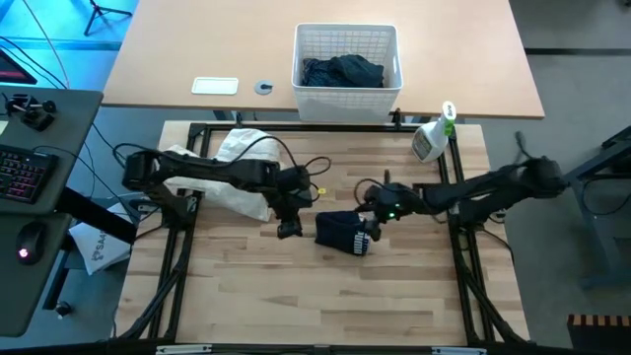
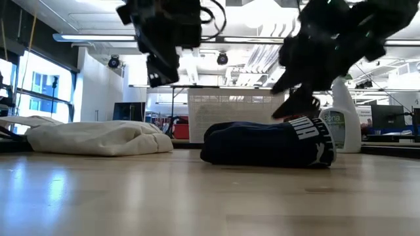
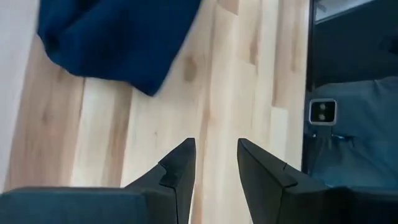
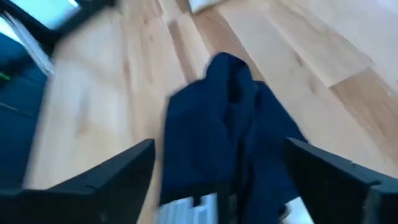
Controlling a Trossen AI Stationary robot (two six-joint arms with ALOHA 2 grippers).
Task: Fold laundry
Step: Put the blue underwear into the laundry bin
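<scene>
A small navy garment (image 1: 340, 233) lies in a folded bundle on the wooden table near its middle, its white lettered band (image 2: 314, 134) at the right end. My left gripper (image 1: 289, 229) hangs just left of it, above the table, fingers a little apart (image 3: 216, 155) and nothing between them. My right gripper (image 1: 374, 223) hovers over the bundle's right end, wide open (image 4: 219, 144); its fingers stand on either side of the garment (image 4: 230, 124), and in the low view they hang just above the band (image 2: 298, 105).
A cream cloth (image 1: 242, 163) lies heaped at the table's far left, under my left arm. A white lattice basket (image 1: 347, 84) holding dark laundry stands beyond the far edge. A spray bottle (image 1: 434, 138) stands at the far right. Bare wood (image 1: 325, 296) fills the near half.
</scene>
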